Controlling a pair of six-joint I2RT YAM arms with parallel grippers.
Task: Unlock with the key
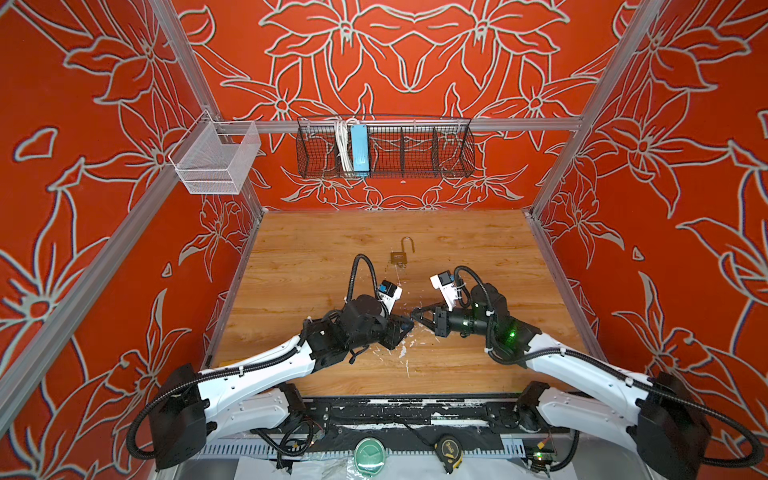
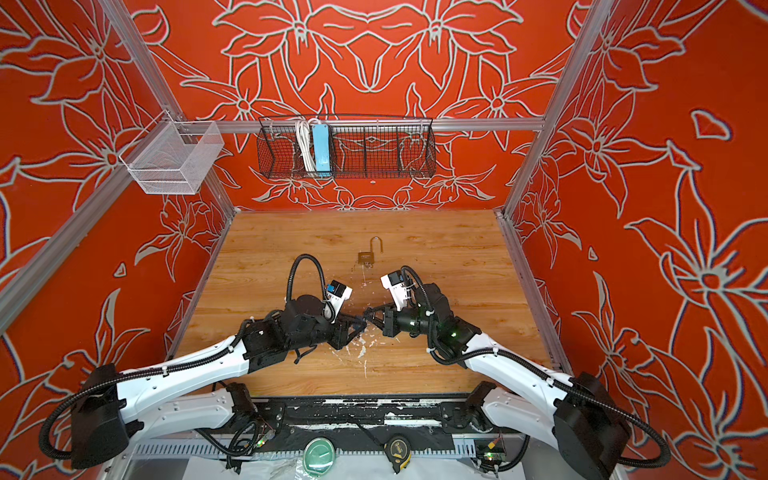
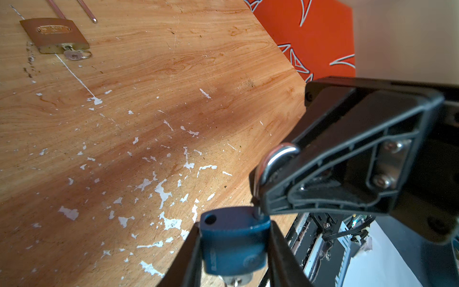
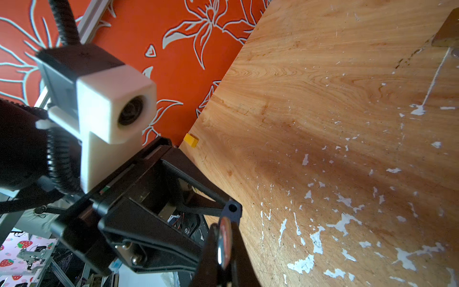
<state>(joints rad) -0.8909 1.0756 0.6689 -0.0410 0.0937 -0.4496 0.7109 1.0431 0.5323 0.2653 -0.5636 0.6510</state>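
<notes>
My left gripper (image 3: 233, 231) clamps the blue padlock (image 3: 233, 246), its key (image 3: 237, 280) seated underneath, over the near middle of the wooden table (image 1: 478, 257). My right gripper (image 4: 223, 236) is pinched tight on the shackle (image 3: 275, 159), which has one leg out of its hole, probably to take the padlock over from my left. A brass padlock (image 1: 398, 257), open with its own key in it, lies well beyond. Nothing stands in the way.

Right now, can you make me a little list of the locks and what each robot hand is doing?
left gripper: shut on the blue padlock
right gripper: shut on its silver shackle
shackle hole: empty, so one shackle end is out
small key: sticking out of the blue padlock's bottom
brass padlock: lying on the wooden table, shackle open, beyond both grippers
ringed key: in the brass padlock's keyhole
</notes>
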